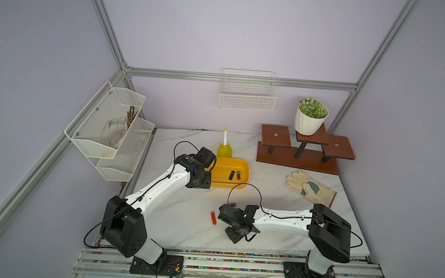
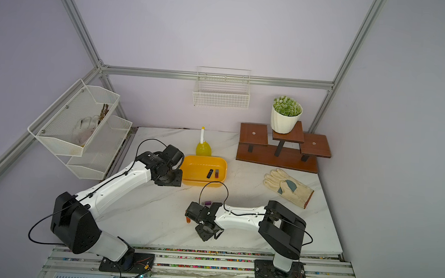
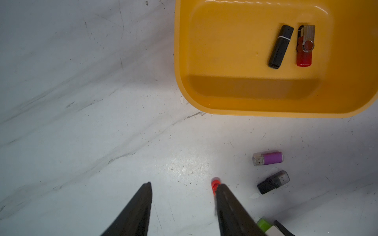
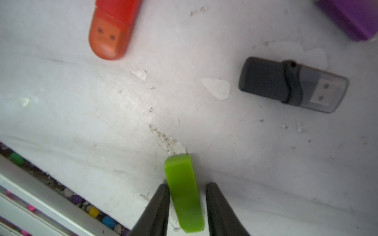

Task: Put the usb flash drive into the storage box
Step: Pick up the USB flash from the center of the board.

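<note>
I am working on the grab step. I am holding my right pincer low near the front edge of the table, with one jaw on each side of the green usb flash drive. I am not squeezing it yet, because a little gap is showing on one side. My left pincer is hanging spread apart with nothing in it. Next, I think I need to pinch tight, lift, and carry the drive to the storage box nearer the back edge.

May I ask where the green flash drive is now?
In the right wrist view, the green flash drive lies on the table between the right claw's jaws, with the grey flash drive nearby.
</note>
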Robot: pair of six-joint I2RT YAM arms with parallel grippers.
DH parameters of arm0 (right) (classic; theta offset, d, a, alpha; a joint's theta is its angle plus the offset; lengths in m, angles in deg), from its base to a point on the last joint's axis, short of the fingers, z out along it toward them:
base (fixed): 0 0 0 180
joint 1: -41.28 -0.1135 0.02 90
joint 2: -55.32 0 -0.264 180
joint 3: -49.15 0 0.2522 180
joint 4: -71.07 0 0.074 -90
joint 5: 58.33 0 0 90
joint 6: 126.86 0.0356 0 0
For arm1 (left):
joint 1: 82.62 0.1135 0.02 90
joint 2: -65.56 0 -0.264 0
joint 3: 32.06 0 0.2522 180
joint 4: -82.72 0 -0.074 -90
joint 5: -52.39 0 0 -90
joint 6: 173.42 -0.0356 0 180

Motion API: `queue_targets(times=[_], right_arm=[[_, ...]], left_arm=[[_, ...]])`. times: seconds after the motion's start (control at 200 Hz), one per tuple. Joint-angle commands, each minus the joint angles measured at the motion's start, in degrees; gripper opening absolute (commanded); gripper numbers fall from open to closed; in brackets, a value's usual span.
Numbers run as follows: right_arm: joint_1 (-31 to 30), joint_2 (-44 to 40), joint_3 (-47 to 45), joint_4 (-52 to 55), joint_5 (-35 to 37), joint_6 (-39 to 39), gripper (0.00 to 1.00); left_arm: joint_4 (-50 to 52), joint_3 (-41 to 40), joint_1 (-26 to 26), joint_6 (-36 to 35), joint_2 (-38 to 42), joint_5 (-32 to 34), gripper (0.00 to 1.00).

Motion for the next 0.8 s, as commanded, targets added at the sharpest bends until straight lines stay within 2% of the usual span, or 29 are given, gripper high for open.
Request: queue_targets(times=[0.0, 0.235, 0.395, 0.475, 0.66, 0.795], right_arm=[[-0.72, 1.66, 0.57, 3.46, 2.87, -0.25, 0.32], [-2.38, 4.38, 1.18, 4.60, 6.14, 0.29, 0.26], [-2.58, 4.88, 1.19, 4.89, 7.05, 1.19, 0.12], [-2.63, 4.51, 0.92, 4.58, 8.64, 2.33, 0.00], [-1.12, 2.20, 1.10, 3.89, 10.87, 4.20, 0.00], [2.79, -1.40, 0.79, 4.67, 13.21, 5.31, 0.00]], left_arm=[[-0.33, -0.95, 0.23, 1.52, 2.35, 0.68, 0.55], [-0.28, -2.52, 0.32, 2.60, 2.94, 0.56, 0.57], [-0.25, -3.21, 0.30, 2.78, 3.20, -0.30, 0.57], [-0.29, -4.04, 0.15, 3.27, 3.78, -0.02, 0.57], [-0.85, -6.57, -0.24, 4.48, 4.70, -1.79, 0.58], [-1.61, -8.98, -2.06, 6.74, 4.71, -3.29, 0.58]])
